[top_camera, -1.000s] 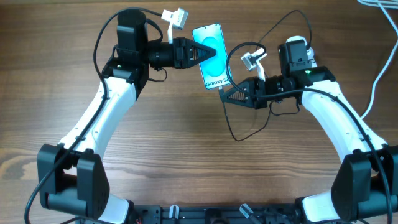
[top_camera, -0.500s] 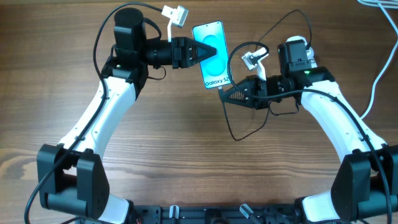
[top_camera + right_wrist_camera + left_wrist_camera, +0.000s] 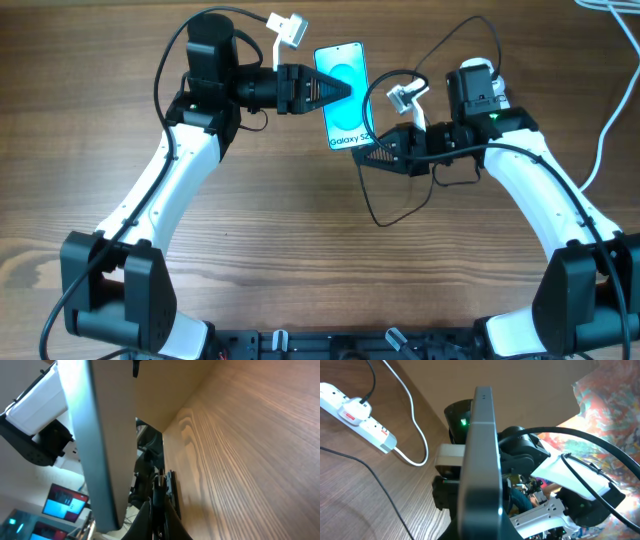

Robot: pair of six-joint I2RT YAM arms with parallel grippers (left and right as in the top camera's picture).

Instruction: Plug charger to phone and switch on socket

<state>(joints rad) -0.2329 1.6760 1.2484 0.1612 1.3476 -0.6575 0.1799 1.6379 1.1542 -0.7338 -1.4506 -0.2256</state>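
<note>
My left gripper (image 3: pixel 343 90) is shut on the phone (image 3: pixel 348 115), which has a cyan screen and a white "Galaxy" band, and holds it above the table. In the left wrist view the phone (image 3: pixel 480 455) stands edge-on between the jaws. My right gripper (image 3: pixel 363 157) is shut on the connector tip of the charger (image 3: pixel 380 216), right at the phone's lower end. In the right wrist view the tip (image 3: pixel 159 482) sits beside the phone's edge (image 3: pixel 97 440); I cannot tell if they touch. The socket (image 3: pixel 370 422) lies far off with the white plug adapter (image 3: pixel 354 410) in it.
The socket's thick white-grey lead (image 3: pixel 417 440) curves over the wood, and a white lead (image 3: pixel 603 120) runs along the right table edge. The thin black cable (image 3: pixel 382 492) trails over the table. Small white camera connectors (image 3: pixel 286 27) stick up by each wrist.
My left gripper has moved the phone a little to the right, closer to the right gripper and the connector tip. The right arm has barely moved.
</note>
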